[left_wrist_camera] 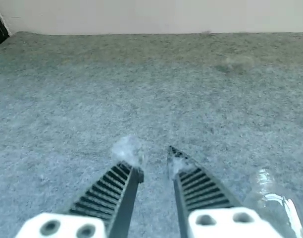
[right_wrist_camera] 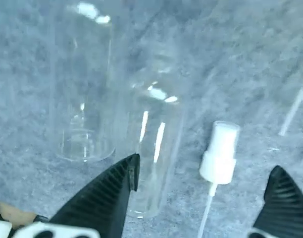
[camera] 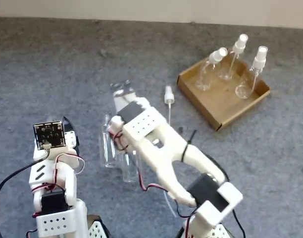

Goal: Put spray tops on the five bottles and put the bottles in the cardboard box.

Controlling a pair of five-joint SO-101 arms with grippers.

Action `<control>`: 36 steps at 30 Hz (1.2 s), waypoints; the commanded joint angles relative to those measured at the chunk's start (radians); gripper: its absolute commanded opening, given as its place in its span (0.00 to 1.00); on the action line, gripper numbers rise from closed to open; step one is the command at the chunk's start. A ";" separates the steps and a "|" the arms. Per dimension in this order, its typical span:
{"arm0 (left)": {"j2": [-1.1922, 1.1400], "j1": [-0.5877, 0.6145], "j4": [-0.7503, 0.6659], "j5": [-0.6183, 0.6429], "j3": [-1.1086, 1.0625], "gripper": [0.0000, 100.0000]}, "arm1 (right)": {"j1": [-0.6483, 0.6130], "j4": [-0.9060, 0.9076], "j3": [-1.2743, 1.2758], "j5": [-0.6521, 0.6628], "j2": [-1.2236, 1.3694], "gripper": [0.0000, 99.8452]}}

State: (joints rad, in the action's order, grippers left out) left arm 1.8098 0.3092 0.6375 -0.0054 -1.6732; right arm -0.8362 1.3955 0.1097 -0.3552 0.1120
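Right wrist view shows its gripper [right_wrist_camera: 206, 165] wide open, empty, over a clear, seemingly capless bottle [right_wrist_camera: 155, 136] and white spray top [right_wrist_camera: 220, 153].

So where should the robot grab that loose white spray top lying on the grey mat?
Probably by its thick white head, coming down from above. The spray top lies flat on its side, and its tube looks too thin to pinch. The right gripper is open over it, one finger each side.
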 commanded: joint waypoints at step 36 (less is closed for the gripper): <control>0.012 0.010 -0.023 -0.006 -0.013 0.05 | 0.061 -0.139 -0.062 -0.002 0.208 0.01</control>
State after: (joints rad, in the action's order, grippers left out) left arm 1.8098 0.3107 0.6375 -0.0054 -1.6732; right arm -0.8040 1.2712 0.0821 -0.3583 0.3330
